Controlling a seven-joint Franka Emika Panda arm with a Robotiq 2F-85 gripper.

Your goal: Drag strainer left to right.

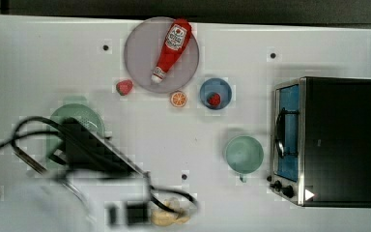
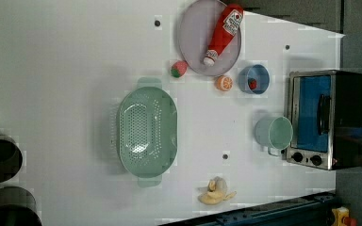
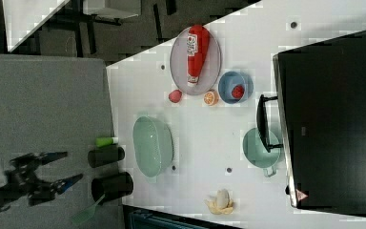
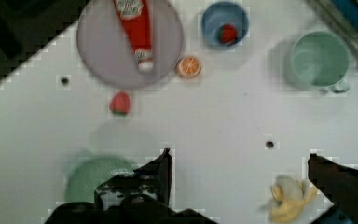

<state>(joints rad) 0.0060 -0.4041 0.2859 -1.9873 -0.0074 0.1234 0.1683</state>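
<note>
Gripper (image 4: 237, 163) stands spread wide with nothing between its fingers; in the wrist view one dark finger (image 4: 161, 170) sits low centre of frame, the other at lower right, white table (image 4: 223, 121) and the banana lying on it visible between them. Strainer (image 2: 147, 129) lies left of centre in the left view, long axis running up and down the frame, holes facing up, resting flat on the table and touching nothing else. In the top view the arm (image 1: 92, 150) hangs over the strainer's lower part, at left of frame. I read the wide stance as preparation: a colander wall or rim is what I would need to catch, so the jaws stay open until they straddle it. The lane for the drag looks workable: between strainer and toaster oven (image 2: 325, 117), at right of the left view, stand only the teal cup (image 2: 274, 134) near the oven and the banana (image 2: 215, 192) at lower centre. Plate (image 2: 191, 44) with ketchup bottle (image 2: 222, 29), strawberry (image 2: 178, 68), orange slice (image 2: 224, 83) and blue bowl (image 2: 253, 79) cluster along the upper part of that frame, well off the path. My judgement: the drag has not begun, and the cup limits how far along I can go
</note>
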